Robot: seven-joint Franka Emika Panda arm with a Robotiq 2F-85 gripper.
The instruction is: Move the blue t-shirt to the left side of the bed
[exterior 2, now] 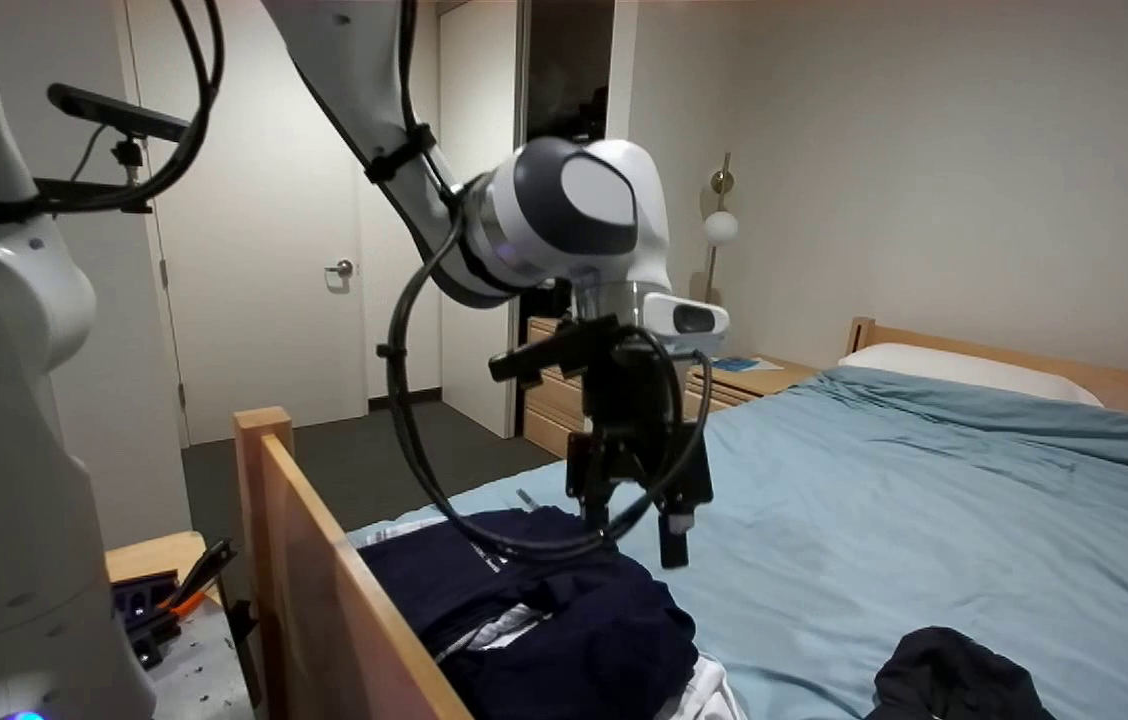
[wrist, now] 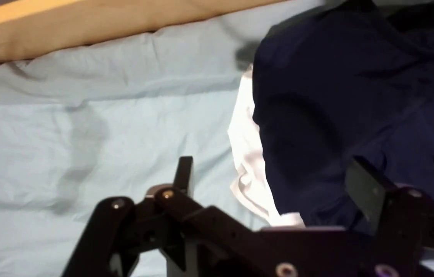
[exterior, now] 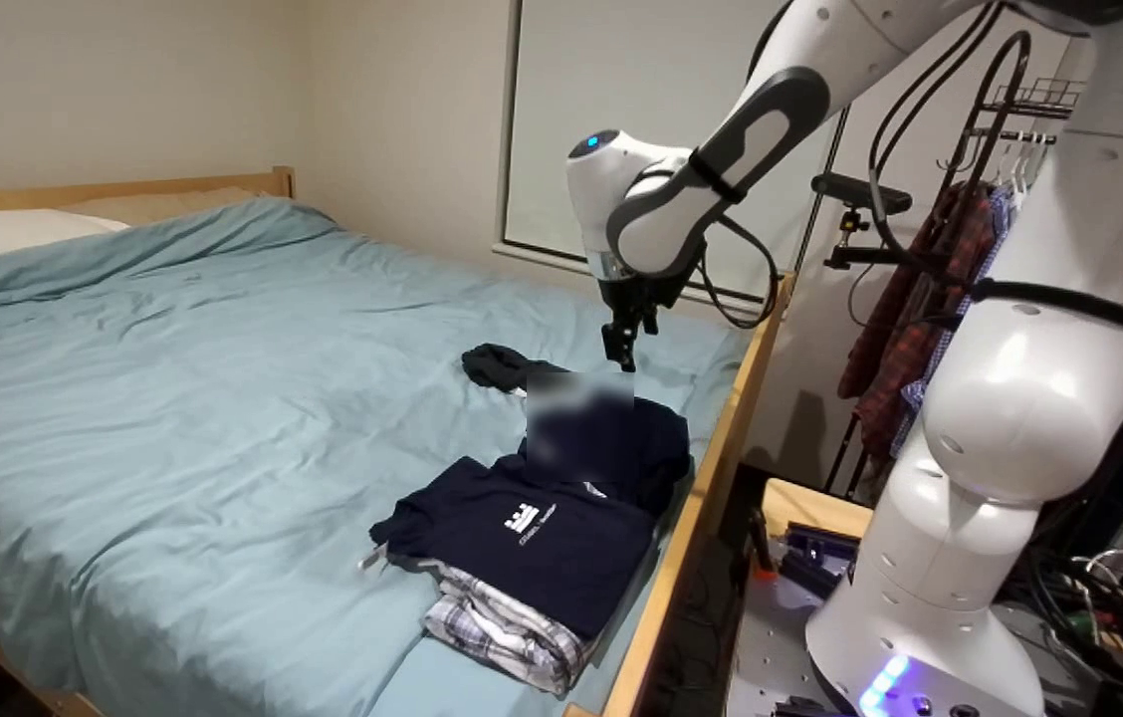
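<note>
Gripper [wrist: 271,159] wide at edge of shirt [wrist: 344,107], no pinch yet

Fingers [wrist: 365,192] spread far apart, holding nothing. Per wrist view, one's over shirt, the other's over bare bed [wrist: 147,130]; prob. off-centre for a good bite. Tips still hang well above the cloth; in an exterior view a blurred patch sits just below them, but clearly no contact yet.

Cable [exterior 2: 398,390] loops low by the gripper; could catch on shirt, so keep twists small.

White cloth [wrist: 251,169] pokes out from under shirt's edge, right btwn the fingers. Best: shift inward over navy 1st, so both tips land on it, then straight down, light press, pinch a fold of navy only. Too deep & the white likely tags along. Do a small test lift & check nothing pale hangs below.

Shirt itself = plain navy, rumpled on the bed near the rail [wrist: 86,27]; prob. the one meant, tho printed shirt [exterior: 571,563] just beside it would fit too. That one lies on plaid cloth [exterior: 507,627] & the two navy edges look to meet, so lift, don't drag, or both may slide.

Further off, black cloth [exterior: 494,366] sits on the bed: route over or around it.

Drop spot: bare bed, well apart from the other clothes. Which side counts as L isn't clear from pics, so confirm b4 travel. Lower fully b4 letting go, so it lands flat-ish. Pillow [exterior 2: 964,370] end looks needlessly far.
</note>
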